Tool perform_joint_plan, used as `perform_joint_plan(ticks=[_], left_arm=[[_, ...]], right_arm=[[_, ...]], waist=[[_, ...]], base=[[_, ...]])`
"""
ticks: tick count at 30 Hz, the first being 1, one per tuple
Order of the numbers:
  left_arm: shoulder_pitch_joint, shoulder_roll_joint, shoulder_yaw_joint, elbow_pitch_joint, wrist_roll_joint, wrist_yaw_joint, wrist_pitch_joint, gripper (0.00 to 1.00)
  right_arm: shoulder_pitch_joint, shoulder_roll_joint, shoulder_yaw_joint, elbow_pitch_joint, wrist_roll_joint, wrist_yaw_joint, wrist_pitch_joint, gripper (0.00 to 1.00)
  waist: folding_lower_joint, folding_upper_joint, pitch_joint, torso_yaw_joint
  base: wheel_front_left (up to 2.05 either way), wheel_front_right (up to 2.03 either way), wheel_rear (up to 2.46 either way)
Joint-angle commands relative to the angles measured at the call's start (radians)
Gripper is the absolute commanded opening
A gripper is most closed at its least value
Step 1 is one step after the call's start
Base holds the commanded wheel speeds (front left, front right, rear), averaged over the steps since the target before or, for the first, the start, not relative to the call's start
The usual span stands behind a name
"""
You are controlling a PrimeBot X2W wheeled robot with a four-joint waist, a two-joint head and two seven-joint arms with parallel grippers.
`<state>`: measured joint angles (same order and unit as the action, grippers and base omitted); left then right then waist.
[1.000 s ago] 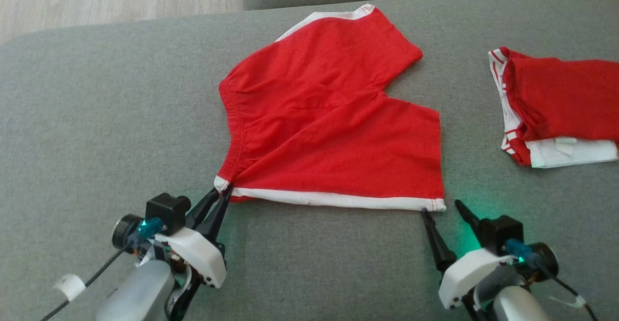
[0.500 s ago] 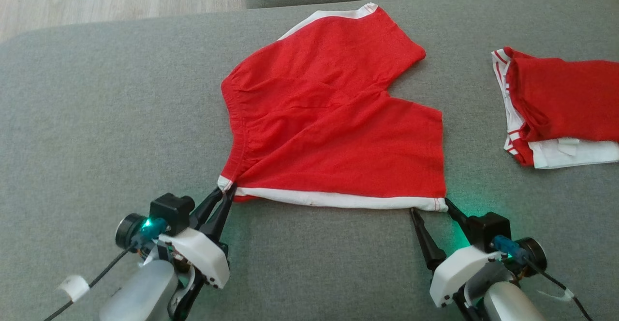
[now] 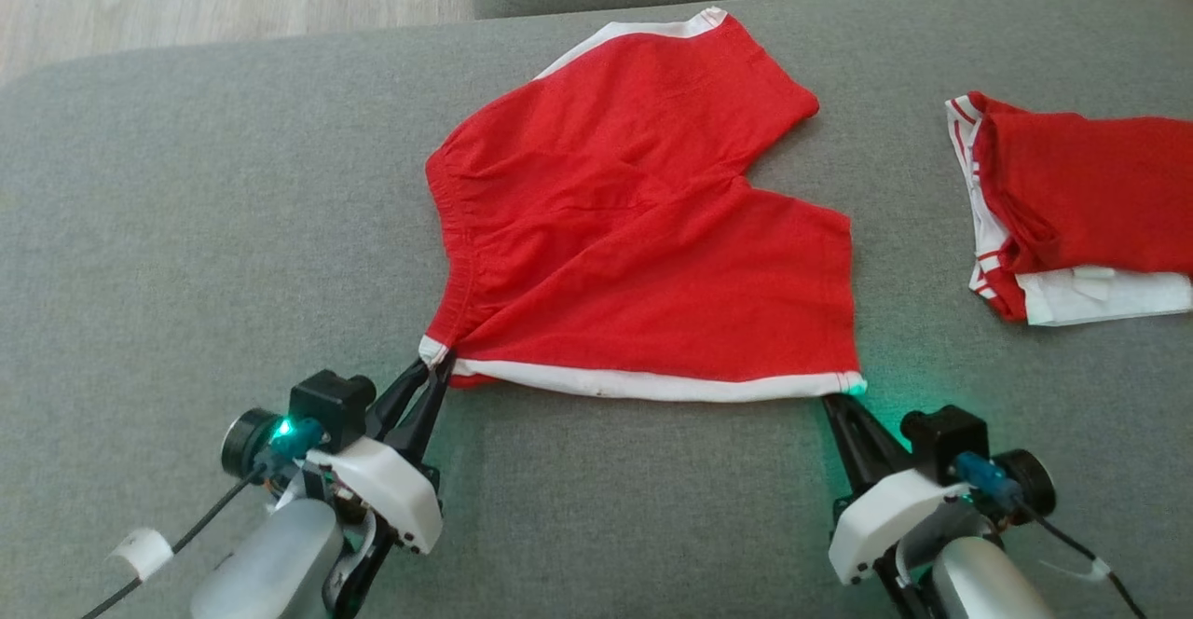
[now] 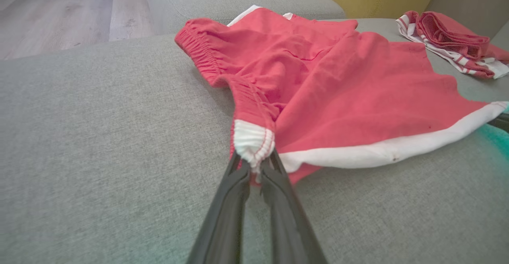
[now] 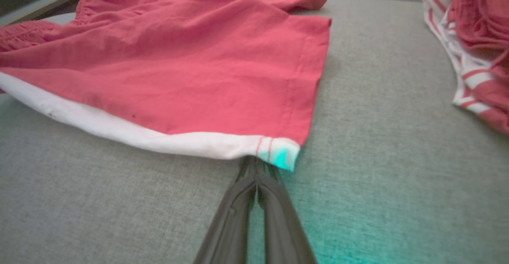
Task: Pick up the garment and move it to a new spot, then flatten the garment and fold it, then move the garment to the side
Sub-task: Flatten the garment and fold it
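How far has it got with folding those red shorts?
Done: the red shorts lie spread on the grey cushion, not yet folded. In hand: the left gripper pinches the waistband corner, the right gripper is shut on the white hem corner. Left: flattening, folding, moving aside, perhaps near the folded garment.

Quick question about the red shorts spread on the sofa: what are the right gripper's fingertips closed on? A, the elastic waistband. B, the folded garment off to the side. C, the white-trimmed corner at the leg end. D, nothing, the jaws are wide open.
C: in the right wrist view the right gripper is shut, its fingertips tucked into the white-trimmed corner of the red shorts.
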<state>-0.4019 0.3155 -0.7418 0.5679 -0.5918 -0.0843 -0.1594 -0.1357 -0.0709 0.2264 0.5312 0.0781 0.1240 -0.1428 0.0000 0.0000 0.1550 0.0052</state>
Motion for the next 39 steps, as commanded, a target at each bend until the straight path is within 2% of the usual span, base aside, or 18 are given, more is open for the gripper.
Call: perform_joint_plan(ticks=[1,5,6,7,8,9,17,27,28,29,35,39], left_arm=[[-0.049,0.034,0.037,-0.027,-0.011,0.008,-0.011,0.00],[-0.051,0.037,0.037,-0.031,-0.014,0.012,-0.011,0.00],[-0.051,0.038,0.037,-0.032,-0.014,0.013,-0.011,0.00],[-0.051,0.038,0.036,-0.033,-0.015,0.013,-0.011,0.00],[-0.051,0.038,0.036,-0.033,-0.015,0.013,-0.011,0.00],[-0.051,0.039,0.035,-0.034,-0.015,0.015,-0.010,0.00],[-0.032,0.035,0.030,-0.038,-0.023,0.023,-0.019,0.00],[-0.006,0.024,0.033,-0.042,-0.037,0.043,-0.038,0.00],[-0.002,0.022,0.038,-0.043,-0.038,0.052,-0.045,0.31],[0.002,0.019,0.044,-0.044,-0.042,0.059,-0.052,1.00],[0.026,0.013,0.094,-0.073,-0.040,0.106,-0.091,1.00],[0.065,0.010,0.175,-0.143,-0.022,0.154,-0.101,1.00]], right_arm=[[-0.037,0.001,0.013,-0.036,-0.008,0.007,-0.019,0.00],[-0.035,0.003,-0.009,-0.045,-0.020,0.007,-0.010,0.00],[-0.033,0.004,-0.014,-0.048,-0.024,0.007,-0.010,0.42],[-0.030,0.004,-0.019,-0.050,-0.026,0.007,-0.009,0.91],[-0.030,0.004,-0.019,-0.050,-0.026,0.007,-0.009,0.91],[-0.026,0.005,-0.023,-0.050,-0.030,0.007,-0.008,1.00],[0.003,0.013,-0.105,-0.083,-0.029,0.007,-0.040,1.00],[0.037,0.019,-0.131,-0.148,0.017,0.007,-0.070,1.00],[0.039,0.020,-0.133,-0.156,0.019,0.007,-0.076,1.00],[0.041,0.020,-0.135,-0.165,0.021,0.007,-0.082,1.00],[0.057,0.020,-0.136,-0.213,0.041,0.007,-0.106,1.00],[0.072,0.020,-0.144,-0.238,0.048,0.007,-0.113,1.00]], waist=[[0.0000,0.0000,-0.003,-0.001],[0.0000,0.0000,-0.010,-0.006],[0.0000,0.0000,-0.012,-0.007],[0.0000,0.0000,-0.013,-0.008],[0.0000,0.0000,-0.013,-0.008],[0.0000,0.0000,-0.015,-0.010],[0.0000,0.0000,-0.035,-0.020],[0.0000,0.0000,-0.059,-0.020],[0.0000,0.0000,-0.061,-0.020],[0.0000,0.0000,-0.063,-0.019],[0.0000,0.0000,-0.077,-0.004],[0.0000,0.0000,-0.086,0.009]], base=[[0.00,0.00,0.00],[0.00,0.00,0.00],[0.00,0.00,0.00],[0.00,0.00,0.00],[0.00,0.00,0.00],[0.00,0.00,0.00],[0.00,0.00,0.00],[0.00,0.00,0.00],[0.00,0.00,0.00],[0.00,0.00,0.00],[0.00,0.00,0.00],[0.00,0.00,0.00]])
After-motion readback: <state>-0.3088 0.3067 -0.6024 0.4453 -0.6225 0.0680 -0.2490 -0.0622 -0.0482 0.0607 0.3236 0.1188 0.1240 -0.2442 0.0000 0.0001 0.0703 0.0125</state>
